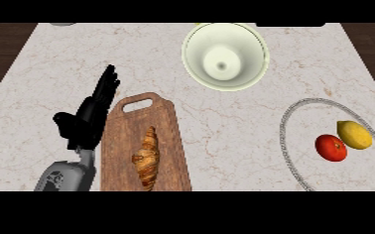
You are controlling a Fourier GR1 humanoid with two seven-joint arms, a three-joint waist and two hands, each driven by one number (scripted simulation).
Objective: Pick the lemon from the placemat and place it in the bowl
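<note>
Marble counter (219,124) seen from steeply above. Lemon (355,134) lying on a round, grey-rimmed placemat (284,124) at the right edge, in its right part, partly cut off by the view's border. Red tomato (331,147) just beside the lemon, to its lower left, the two touching or nearly so; cannot tell which. Both fruits well apart from any hand.

Bowl (225,55) pale cream, near the counter's far edge, a little right of centre, standing upright with the opening facing up and nothing inside. Well apart from the placemat, up and to the left of it.

Wooden board (124,144) at lower left of centre, long side running away from the viewer, handle slot (138,105) at the far end. Croissant (147,158) lying lengthwise on the board, toward its near end.

Left hand (92,116) just beside the board's left edge, coming up from a grey forearm (67,176) at the lower border. Fingers (108,87) straight and close together, pointing away toward the far edge, holding nothing; thumb (64,120) sticking out to the left. Hand over bare counter, not touching the board so far as can be seen.

Right hand nowhere in the view.

Dark wood strips (15,44) visible past the counter's left and right far corners.
</note>
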